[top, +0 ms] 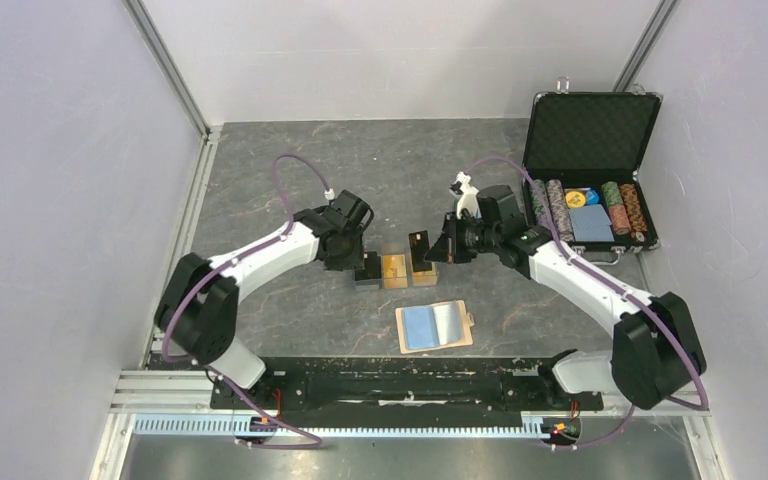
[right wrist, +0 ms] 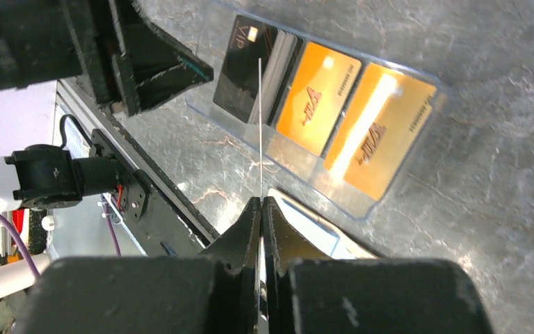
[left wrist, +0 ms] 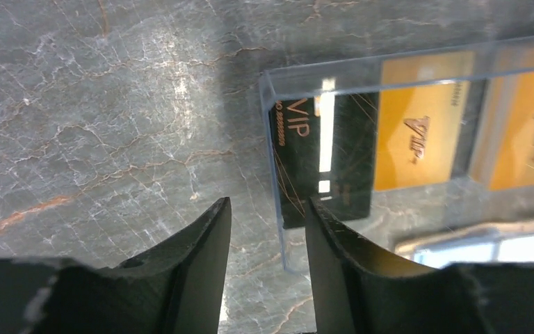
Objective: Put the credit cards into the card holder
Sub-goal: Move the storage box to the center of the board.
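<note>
Evidently early: three credit cards (right wrist: 318, 97) lay in a clear tray (left wrist: 417, 202) on the worktop (top: 290, 300); card holder (top: 435, 326) sat open nearby, no card visible inside; left pincer (left wrist: 268, 205) gaped at the tray's edge; right pincer (right wrist: 261, 202) clamped an unidentifiable thin sheet (right wrist: 260, 125).
</note>
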Controlling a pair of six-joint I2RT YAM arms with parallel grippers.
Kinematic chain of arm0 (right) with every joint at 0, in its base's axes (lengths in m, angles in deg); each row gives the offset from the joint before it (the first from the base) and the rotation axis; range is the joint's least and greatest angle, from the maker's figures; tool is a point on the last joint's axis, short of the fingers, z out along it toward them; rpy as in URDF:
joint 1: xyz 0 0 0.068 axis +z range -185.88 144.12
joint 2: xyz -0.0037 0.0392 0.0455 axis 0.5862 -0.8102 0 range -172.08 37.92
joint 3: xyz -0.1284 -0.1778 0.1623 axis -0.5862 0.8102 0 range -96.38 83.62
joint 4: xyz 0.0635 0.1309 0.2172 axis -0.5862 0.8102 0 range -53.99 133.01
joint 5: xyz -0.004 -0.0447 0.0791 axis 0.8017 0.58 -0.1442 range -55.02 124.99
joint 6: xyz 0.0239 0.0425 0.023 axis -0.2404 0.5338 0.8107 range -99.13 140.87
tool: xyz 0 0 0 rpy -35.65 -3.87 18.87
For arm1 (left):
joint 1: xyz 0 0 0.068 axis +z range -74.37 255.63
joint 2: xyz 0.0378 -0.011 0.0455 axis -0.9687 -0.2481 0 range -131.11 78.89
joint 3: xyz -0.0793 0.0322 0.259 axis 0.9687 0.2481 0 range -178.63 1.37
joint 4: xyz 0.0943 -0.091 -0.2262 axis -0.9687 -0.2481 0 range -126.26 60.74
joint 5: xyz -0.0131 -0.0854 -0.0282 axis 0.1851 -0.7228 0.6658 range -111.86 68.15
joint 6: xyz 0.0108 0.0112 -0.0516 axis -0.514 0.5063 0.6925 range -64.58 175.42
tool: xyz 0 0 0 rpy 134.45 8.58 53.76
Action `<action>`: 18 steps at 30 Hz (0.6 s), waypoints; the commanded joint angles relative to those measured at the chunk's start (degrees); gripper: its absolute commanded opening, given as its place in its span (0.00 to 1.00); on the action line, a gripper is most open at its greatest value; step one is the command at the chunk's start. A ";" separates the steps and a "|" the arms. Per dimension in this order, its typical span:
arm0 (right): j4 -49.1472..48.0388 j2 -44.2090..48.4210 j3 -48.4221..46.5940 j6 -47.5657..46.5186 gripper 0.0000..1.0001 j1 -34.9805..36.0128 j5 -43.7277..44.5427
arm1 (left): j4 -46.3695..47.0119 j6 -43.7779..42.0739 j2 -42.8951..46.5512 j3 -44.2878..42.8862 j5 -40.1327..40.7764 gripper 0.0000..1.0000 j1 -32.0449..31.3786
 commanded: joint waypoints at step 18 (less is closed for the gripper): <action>3.13 5.99 6.07 -4.50 0.00 -2.70 -1.50 | 0.50 -0.40 -9.39 -7.15 0.00 0.02 8.08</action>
